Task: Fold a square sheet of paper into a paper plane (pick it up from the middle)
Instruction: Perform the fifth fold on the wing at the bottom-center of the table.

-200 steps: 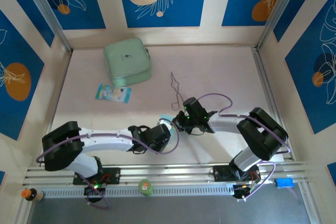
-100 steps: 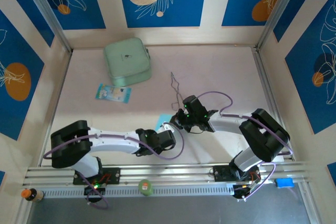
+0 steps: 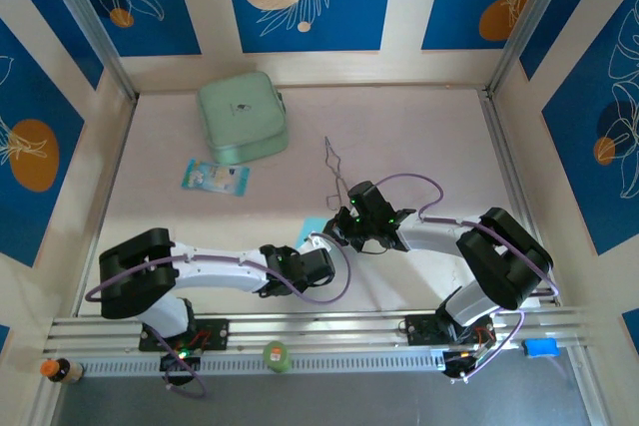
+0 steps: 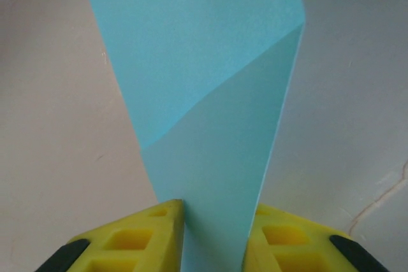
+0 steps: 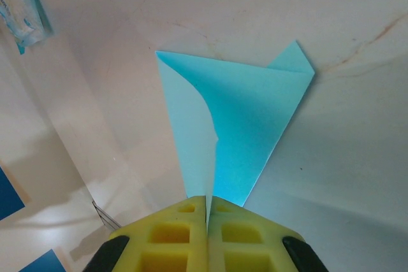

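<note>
Paper sheet — light, limp, creases easily; grip at folds. Right fingers clamped on it, left fingers apart astride it.

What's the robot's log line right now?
right end effector: shut on cyan paper | left end effector: jaws apart around it | folding: unfinished
</note>
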{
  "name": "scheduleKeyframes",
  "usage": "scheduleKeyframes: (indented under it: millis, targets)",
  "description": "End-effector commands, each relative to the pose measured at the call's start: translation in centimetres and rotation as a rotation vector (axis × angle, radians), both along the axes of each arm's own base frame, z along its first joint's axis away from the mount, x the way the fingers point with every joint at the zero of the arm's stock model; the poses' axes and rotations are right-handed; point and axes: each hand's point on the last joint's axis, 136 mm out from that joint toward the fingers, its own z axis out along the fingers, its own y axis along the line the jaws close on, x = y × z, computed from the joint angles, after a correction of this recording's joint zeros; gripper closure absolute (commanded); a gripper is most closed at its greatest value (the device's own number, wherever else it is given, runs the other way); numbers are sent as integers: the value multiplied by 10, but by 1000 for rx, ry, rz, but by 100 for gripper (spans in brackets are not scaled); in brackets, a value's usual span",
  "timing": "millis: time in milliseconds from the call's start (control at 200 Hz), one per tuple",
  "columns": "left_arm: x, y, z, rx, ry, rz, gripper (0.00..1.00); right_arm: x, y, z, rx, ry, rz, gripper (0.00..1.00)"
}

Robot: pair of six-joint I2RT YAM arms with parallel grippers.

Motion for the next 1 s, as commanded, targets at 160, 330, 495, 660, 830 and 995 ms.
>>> scheduleKeyframes:
  millis: [160, 330, 495, 660, 830, 995]
  targets:
    - [-1, 0, 0, 11, -3, 11, 81, 2, 2, 10, 19, -11, -7, 98]
    - [-2, -1, -2, 1, 2, 20, 89, 1, 1, 9, 17, -12, -6, 98]
    - [-4, -1, -6, -33, 27, 52, 99, -1, -5, 10, -1, -39, 9, 90]
    - [-6, -9, -7, -136, 100, 84, 100, -3, -20, 15, -49, -77, 23, 68]
    - [-9, -20, -8, -325, 226, 118, 100, -6, -43, 25, -123, -133, 12, 57]
    - [-11, -27, -11, -460, 346, 126, 100, -10, -54, 31, -126, -158, -1, 55]
